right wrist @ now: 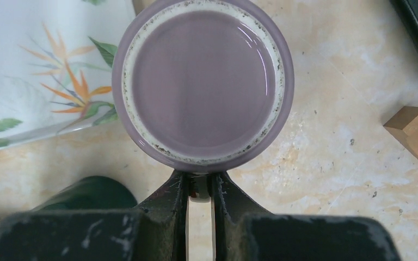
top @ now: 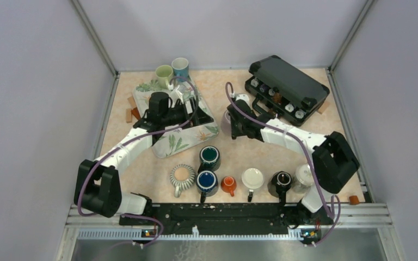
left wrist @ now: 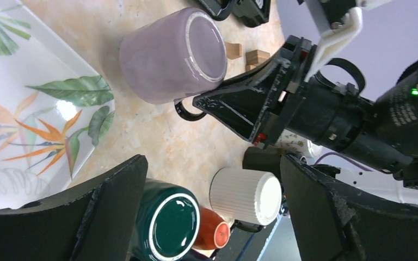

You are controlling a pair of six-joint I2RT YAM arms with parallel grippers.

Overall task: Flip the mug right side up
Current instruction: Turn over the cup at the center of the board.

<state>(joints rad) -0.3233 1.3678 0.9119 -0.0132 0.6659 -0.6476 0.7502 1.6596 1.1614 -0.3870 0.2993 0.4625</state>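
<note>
A lilac mug (right wrist: pixel 201 81) is held upside down just above the table, its glazed base facing up, just right of the leaf-patterned tray (right wrist: pixel 32 65). In the left wrist view the mug (left wrist: pixel 168 57) shows its dark handle (left wrist: pixel 186 112) pointing toward the right arm. My right gripper (right wrist: pixel 200 182) is shut on that handle, fingertips against the mug's wall. From above, the right gripper (top: pixel 231 117) hides most of the mug. My left gripper (left wrist: pixel 212 168) hangs open over the tray's right edge with nothing between its fingers; from above the left gripper (top: pixel 184 103) sits a little left of the mug.
A row of mugs lines the front: striped (top: pixel 181 175), blue (top: pixel 207 179), green (top: pixel 209 156), orange (top: pixel 228 184), white (top: pixel 252 178), black (top: pixel 280 182). A black case (top: pixel 288 87) lies open at the back right. Two mugs (top: pixel 171 70) stand behind the tray. A wooden block (right wrist: pixel 413 130) lies nearby.
</note>
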